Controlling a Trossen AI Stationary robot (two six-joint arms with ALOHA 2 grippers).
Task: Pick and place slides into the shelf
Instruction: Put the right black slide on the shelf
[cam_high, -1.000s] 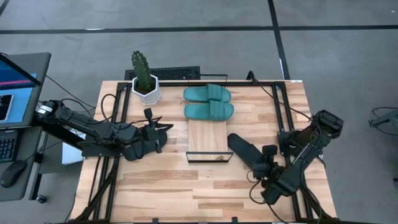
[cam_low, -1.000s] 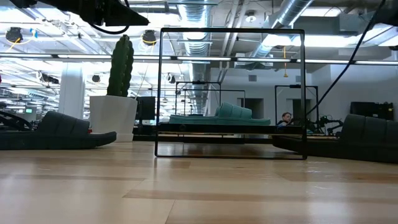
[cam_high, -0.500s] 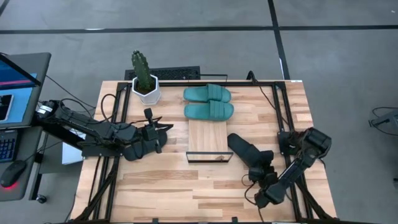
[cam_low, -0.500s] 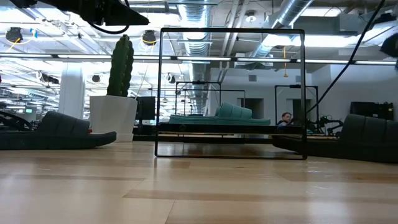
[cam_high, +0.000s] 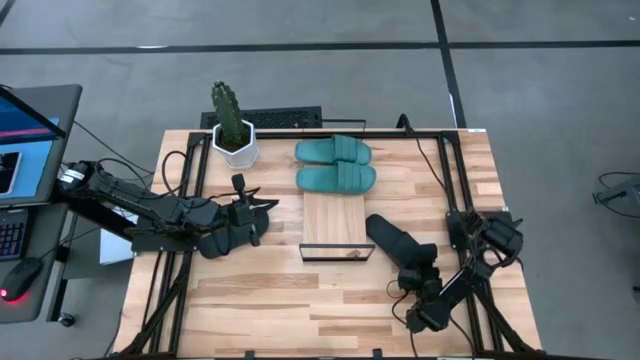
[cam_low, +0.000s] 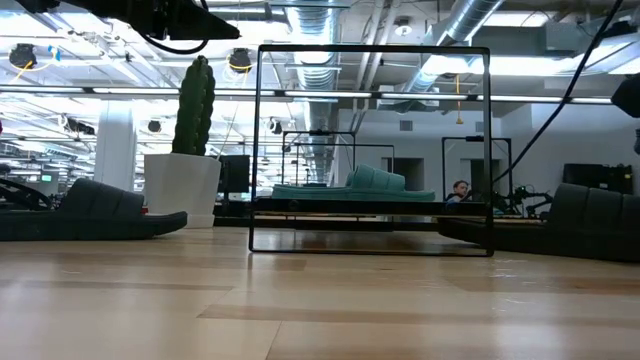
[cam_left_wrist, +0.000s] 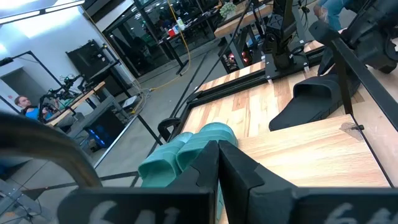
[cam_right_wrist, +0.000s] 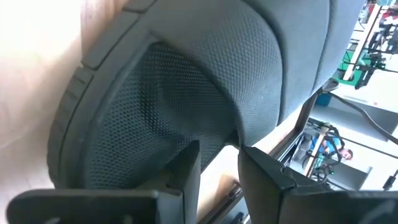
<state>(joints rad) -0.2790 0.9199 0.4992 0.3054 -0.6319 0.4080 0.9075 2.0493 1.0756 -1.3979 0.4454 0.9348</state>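
Two teal slides (cam_high: 334, 151) (cam_high: 337, 178) lie side by side on the far part of the shelf (cam_high: 338, 222), a light plank in a black wire frame. One black slide (cam_high: 392, 240) lies on the table right of the shelf, and my right gripper (cam_high: 412, 268) is part open at its near right end. A second black slide (cam_low: 95, 212) rests on its sole at the table's left; in the high view my left arm hides part of it. My left gripper (cam_high: 265, 210) hangs shut and holds nothing, left of the shelf and above the table. My right gripper's two fingers stand apart at the black slide's textured surface (cam_right_wrist: 214, 138), at the slide's near right end by the strap. The fingers slant down from the table's near right side, along the slide. The slide's sole (cam_low: 480, 233) lies on the table.
A cactus in a white pot (cam_high: 233, 135) stands at the far left corner. A keyboard (cam_high: 290, 119) lies past the far edge. Black frame rails (cam_high: 180, 280) run along both table sides. Bare wood (cam_high: 300, 300) spreads along the near edge. A person (cam_low: 459, 190) sits far off in the room.
My right arm has sunk toward the table and drawn a little toward the near edge, and its gripper has tipped while coming down to the black slide. The slide lies where it was.
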